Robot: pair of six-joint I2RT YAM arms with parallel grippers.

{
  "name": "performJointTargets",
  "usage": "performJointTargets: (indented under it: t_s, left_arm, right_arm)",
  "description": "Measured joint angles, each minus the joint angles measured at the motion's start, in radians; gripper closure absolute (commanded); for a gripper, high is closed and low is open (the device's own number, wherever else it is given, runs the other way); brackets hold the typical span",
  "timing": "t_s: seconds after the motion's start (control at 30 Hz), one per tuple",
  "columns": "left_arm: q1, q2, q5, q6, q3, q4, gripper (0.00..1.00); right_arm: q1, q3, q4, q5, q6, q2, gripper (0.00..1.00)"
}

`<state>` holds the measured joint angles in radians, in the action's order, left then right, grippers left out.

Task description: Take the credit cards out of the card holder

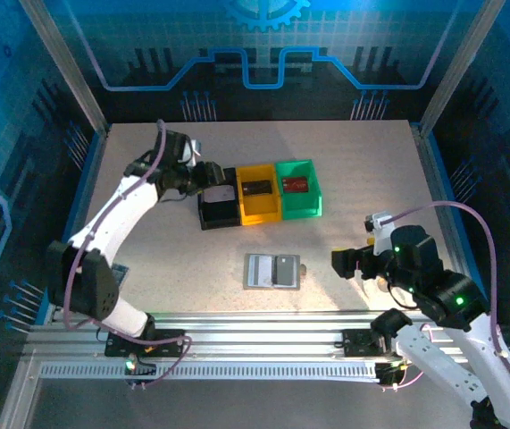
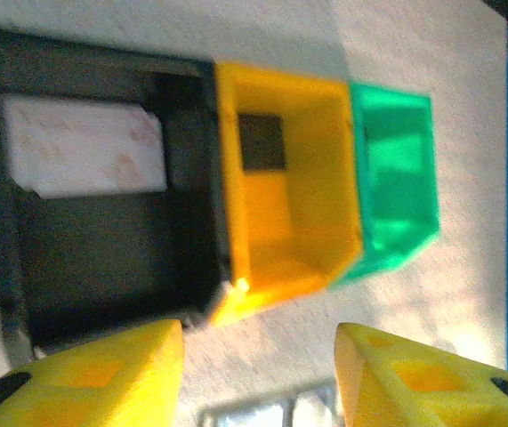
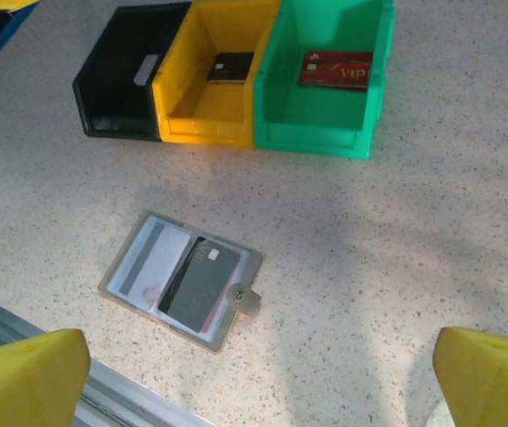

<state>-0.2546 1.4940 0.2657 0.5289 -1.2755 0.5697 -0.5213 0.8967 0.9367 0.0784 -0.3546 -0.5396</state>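
The job is looking partly done: three credit cards are already lying out of the card holder [image 3: 147,267], one to each of the bins standing in a row at the far middle of the table [image 1: 371,179]. A pale card [image 2: 84,147] is resting on the floor of the black bin [image 3: 111,98], a dark card [image 3: 231,67] is sitting in the yellow bin [image 3: 200,124], and a glossy red card [image 3: 335,69] with gold lettering is lying flat in the green bin [image 3: 311,133]. The holder is lying open and flat on the speckled tabletop, nearer than the bins and roughly central, and it is still carrying a dark grey card [image 3: 202,283] beside a pale one, so more appears to be left to pull. It is a thin grey rectangle with a silvery inside and a small metallic-looking tab [image 3: 243,298] poking from its right edge. The bins are showing as rigid, smooth-walled plastic. The left gripper [image 2: 258,356] is hovering by the black bin with its yellow fingers [image 2: 102,365] spread apart and gripping nothing. The right gripper [image 3: 258,365] is hanging to the right of the holder, jaws wide apart and empty.
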Motion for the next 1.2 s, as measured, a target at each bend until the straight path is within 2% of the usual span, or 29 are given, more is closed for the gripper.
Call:
performJointTargets:
  t_s: [0.17, 0.33, 0.57, 0.77, 1.03, 1.13, 1.2]
  left_arm:
    - [-0.162, -0.083, 0.012, 0.106, 0.168, -0.034, 0.48]
    - [-0.269, -0.098, 0.027, 0.217, 0.283, -0.097, 0.47]
    - [-0.405, -0.1, 0.027, 0.338, 0.358, -0.219, 0.47]
    - [-0.48, -0.072, 0.027, 0.405, 0.402, -0.31, 0.49]
    - [-0.524, 0.008, 0.027, 0.46, 0.448, -0.409, 0.54]
    - [-0.528, 0.027, 0.027, 0.468, 0.457, -0.425, 0.56]
    - [-0.528, 0.036, 0.027, 0.468, 0.46, -0.435, 0.57]
  right_arm:
    - [-0.002, 0.024, 0.018, -0.018, -0.016, -0.072, 0.01]
    - [-0.016, 0.05, 0.014, -0.05, -0.071, -0.115, 0.03]
    - [-0.118, -0.035, -0.082, -0.084, -0.202, -0.18, 0.09]
    - [-0.2, -0.125, -0.163, -0.055, -0.305, -0.277, 0.19]
    - [-0.207, -0.199, -0.282, -0.052, -0.399, -0.364, 0.38]
    - [-0.207, -0.211, -0.322, -0.052, -0.42, -0.404, 0.49]
    - [-0.207, -0.218, -0.343, -0.052, -0.428, -0.431, 0.51]
